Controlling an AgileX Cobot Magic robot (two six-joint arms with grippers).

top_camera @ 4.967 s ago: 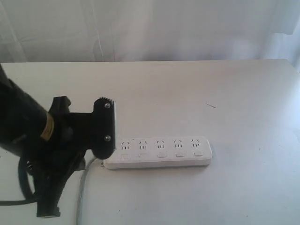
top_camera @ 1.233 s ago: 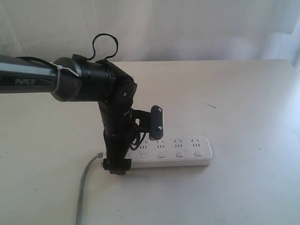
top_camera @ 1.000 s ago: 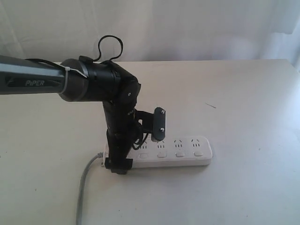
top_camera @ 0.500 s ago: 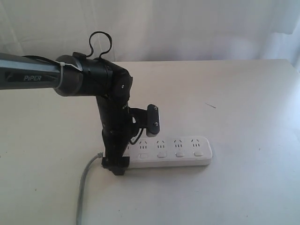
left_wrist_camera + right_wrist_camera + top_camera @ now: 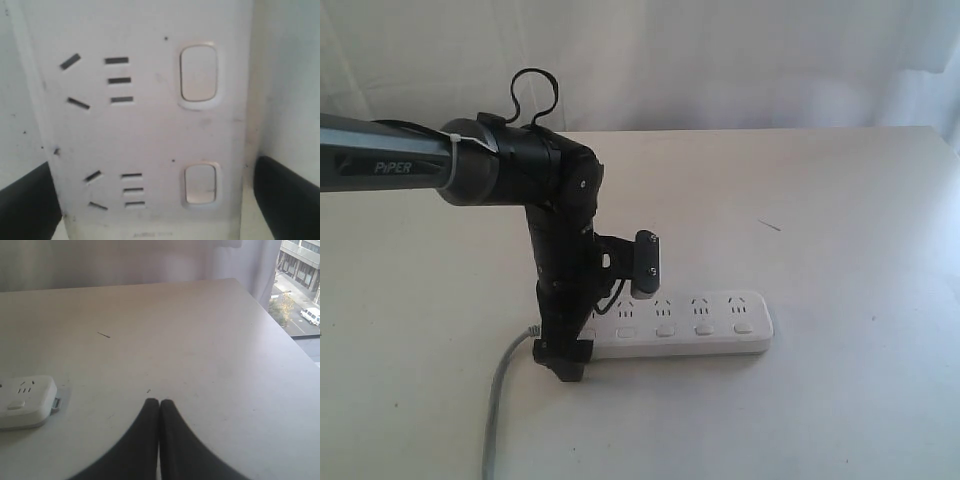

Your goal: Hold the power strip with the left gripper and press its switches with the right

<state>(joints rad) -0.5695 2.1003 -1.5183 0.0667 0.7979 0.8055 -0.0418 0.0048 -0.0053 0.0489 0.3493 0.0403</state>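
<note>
A pale table (image 5: 840,200) fills the scene, and we see a glossy black arm (image 5: 400,170) reach in from the left of the exterior view and bend down over it. The power strip (image 5: 720,335) lies flat on the table around the middle of the part in view. Its long axis runs side to side across that view, with its grey cord (image 5: 498,400) trailing off the left end.

The left gripper (image 5: 603,315) stands directly over that cord end, released and spread wide. One finger (image 5: 563,362) is down at the strip's near long edge and the other (image 5: 646,265) is at its far edge, so the jaws span the short width. In the left wrist view the two dark fingers (image 5: 25,205) flank the white body on either side. We read a thin gap at one edge, so nothing is clamped yet. In our judgement the hold needs only a squeeze across the width, with no sideways shift.

The right gripper (image 5: 159,407) does not show in the exterior view. Its own camera shows the tips clenched together on nothing, hovering over bare table well apart from the strip's cordless end (image 5: 25,400). The left arm is plainly the nearer of the two.

The switches (image 5: 665,330) sit in a row along the near edge, and two (image 5: 199,73) lie between the open fingers. We judge that the right must travel toward the strip along its length to reach them.
</note>
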